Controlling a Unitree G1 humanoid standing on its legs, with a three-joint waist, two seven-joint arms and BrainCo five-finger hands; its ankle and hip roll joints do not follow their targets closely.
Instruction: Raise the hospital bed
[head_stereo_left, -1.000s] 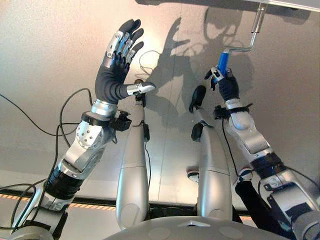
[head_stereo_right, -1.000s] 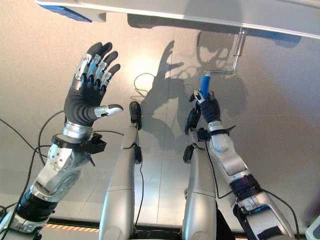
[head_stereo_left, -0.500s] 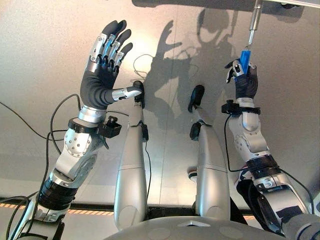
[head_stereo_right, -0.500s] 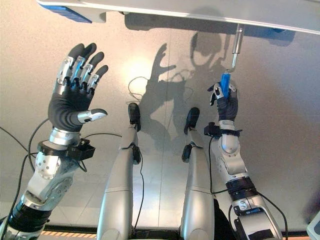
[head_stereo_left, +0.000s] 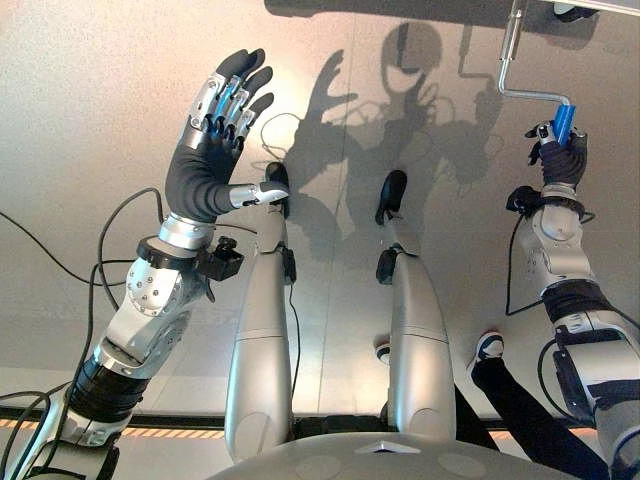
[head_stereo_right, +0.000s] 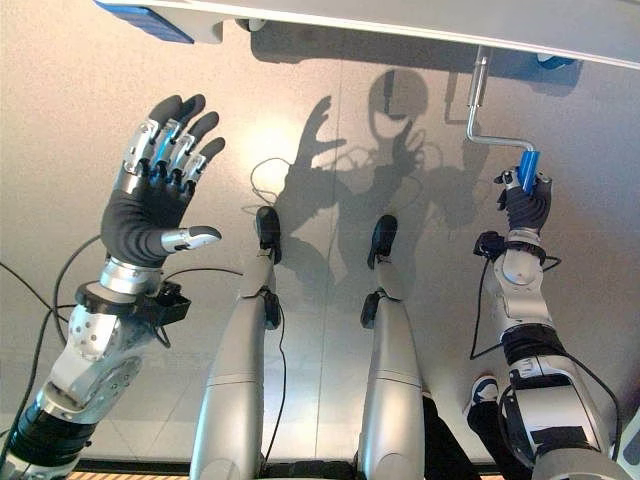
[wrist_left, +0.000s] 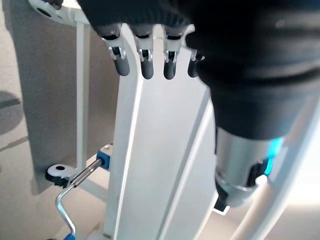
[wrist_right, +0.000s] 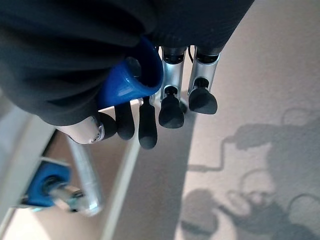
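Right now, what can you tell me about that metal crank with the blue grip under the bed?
The crank is a bent rod of shiny silver metal. Its straight shaft drops from the pale bed frame, then elbows sideways into an arm that ends in a blue grip, plastic by the look of it. The right hand has its fingers curled round that grip. The left wrist view shows the shaft entering a blue collar on the frame.

one bed frame (head_stereo_right: 400, 18), one crank (head_stereo_right: 497, 141), two hands (head_stereo_right: 155, 195)
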